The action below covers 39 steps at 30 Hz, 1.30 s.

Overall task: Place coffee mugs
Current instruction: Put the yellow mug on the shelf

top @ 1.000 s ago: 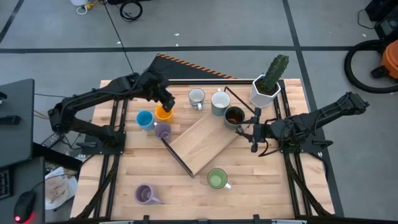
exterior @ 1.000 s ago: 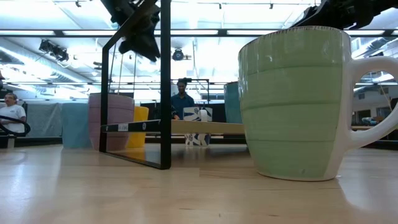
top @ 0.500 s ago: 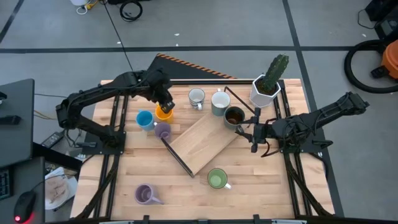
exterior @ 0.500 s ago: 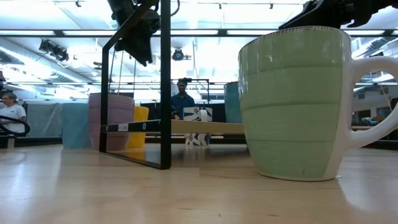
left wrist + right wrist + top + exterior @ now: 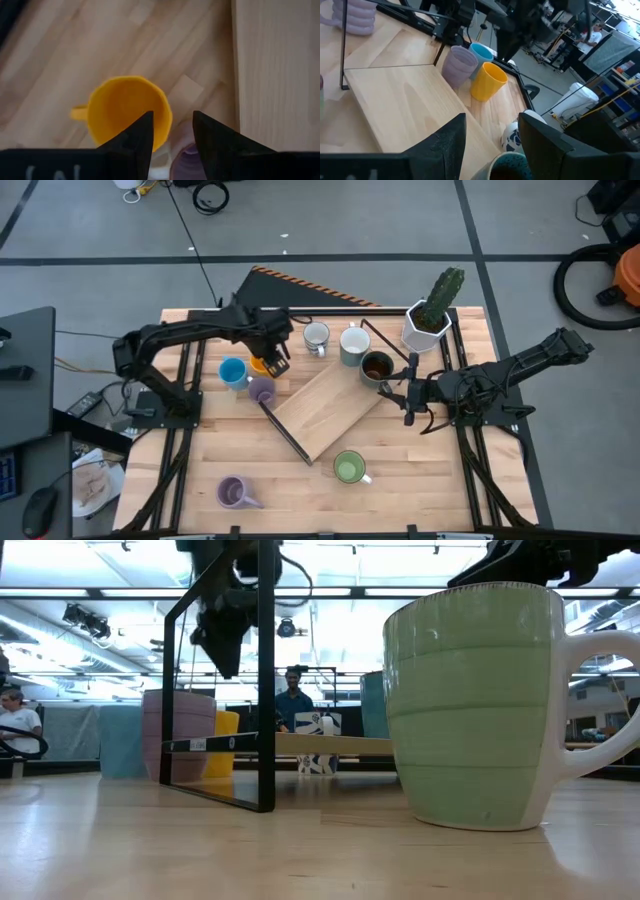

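Since a second ago the left gripper [image 5: 277,358] has come down and now hangs open and empty above the orange mug [image 5: 262,363], which still needs fetching, while the right gripper [image 5: 407,402] waits, jaws parted.

You have eight mugs upright on the desk. Blue [image 5: 232,372], orange [image 5: 262,363] and lilac [image 5: 261,389] cluster toward the left edge. A white mug [image 5: 316,337], a pale grey mug [image 5: 353,345] and a grey-green mug [image 5: 376,367] line the far side. Green [image 5: 348,468] and a second lilac mug [image 5: 232,493] stand near the front edge.
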{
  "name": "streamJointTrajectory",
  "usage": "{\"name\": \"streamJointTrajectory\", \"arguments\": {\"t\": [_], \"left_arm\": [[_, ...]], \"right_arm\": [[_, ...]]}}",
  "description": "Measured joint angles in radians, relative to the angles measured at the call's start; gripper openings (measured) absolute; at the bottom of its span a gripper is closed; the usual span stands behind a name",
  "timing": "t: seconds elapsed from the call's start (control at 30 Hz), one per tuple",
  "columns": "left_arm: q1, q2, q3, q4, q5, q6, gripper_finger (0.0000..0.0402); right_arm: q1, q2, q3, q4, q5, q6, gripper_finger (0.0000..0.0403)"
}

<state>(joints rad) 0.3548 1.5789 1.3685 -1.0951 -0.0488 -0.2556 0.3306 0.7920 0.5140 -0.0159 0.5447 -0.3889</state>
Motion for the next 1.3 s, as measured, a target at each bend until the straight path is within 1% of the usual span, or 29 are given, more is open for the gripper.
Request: {"name": "streamJointTrajectory", "arguments": {"t": [0.07, 0.2, 0.43, 0.57, 0.93, 1.17, 1.3], "left_arm": [[-0.014, 0.026, 0.0, -0.001, 0.016, -0.02, 0.0142], [-0.055, 0.087, 0.0, -0.008, 0.012, -0.027, 0.0142], [-0.09, 0.147, -0.001, -0.035, -0.081, -0.001, 0.0142], [-0.1, 0.156, -0.001, -0.047, -0.137, 0.027, 0.0142], [-0.102, 0.158, -0.003, -0.044, -0.179, 0.029, 0.0142], [-0.102, 0.159, -0.081, -0.004, -0.18, 0.002, 0.0142], [-0.101, 0.158, -0.106, 0.002, -0.18, 0.003, 0.0142]], "right_arm": [[0.0, 0.0, 0.0, -0.001, 0.0, -0.002, 0.0186], [0.0, 0.0, 0.0, 0.0, -0.013, -0.004, 0.0186], [0.0, 0.0, 0.0, 0.001, -0.025, 0.019, 0.0186], [0.0, 0.0, 0.0, 0.002, -0.025, 0.02, 0.0186], [0.0, 0.0, 0.0, 0.0, -0.041, 0.027, 0.0186], [0.0, 0.0, 0.0, 0.0, -0.042, 0.027, 0.0186], [0.0, 0.0, 0.0, 0.007, -0.042, 0.025, 0.0186]]}}
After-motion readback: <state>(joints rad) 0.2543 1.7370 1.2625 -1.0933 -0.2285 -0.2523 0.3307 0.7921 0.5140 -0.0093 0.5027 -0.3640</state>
